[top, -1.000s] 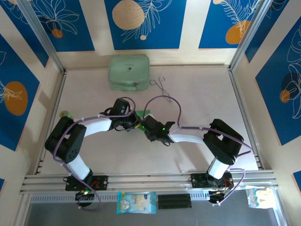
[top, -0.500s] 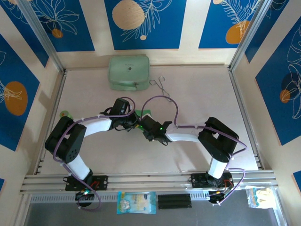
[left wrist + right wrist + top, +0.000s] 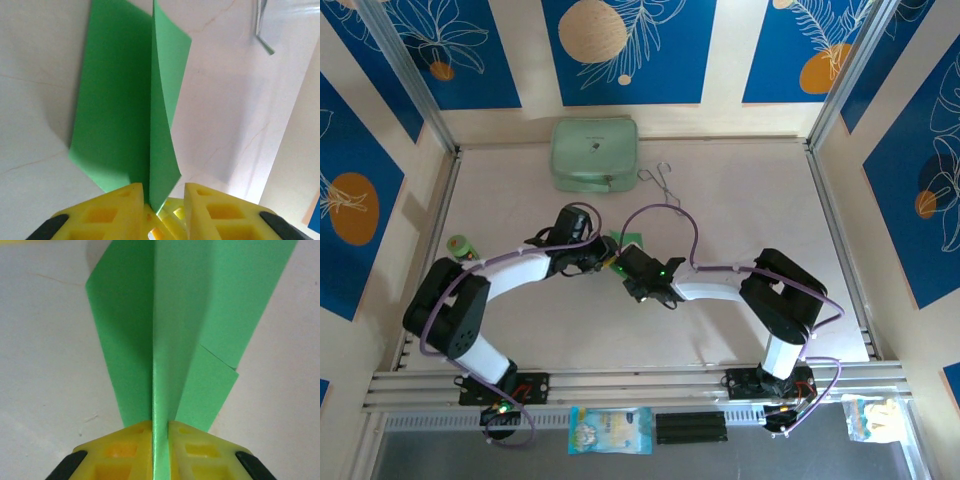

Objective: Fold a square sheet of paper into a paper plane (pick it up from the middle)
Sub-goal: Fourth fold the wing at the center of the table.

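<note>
Closes the right end effector around the green paper's raised centre crease, yellow fingers still slightly apart on both sides of the ridge. Brackets an upright flap of the same paper with the left end effector, fingers apart, flap standing in the gap and not visibly pinched. Meets tip to tip with both end effectors near the middle of the desk, paper resting creased on the surface beneath, flat parts spread to either side. Has a mint case and wire tongs side by side, toward the far edge.
</note>
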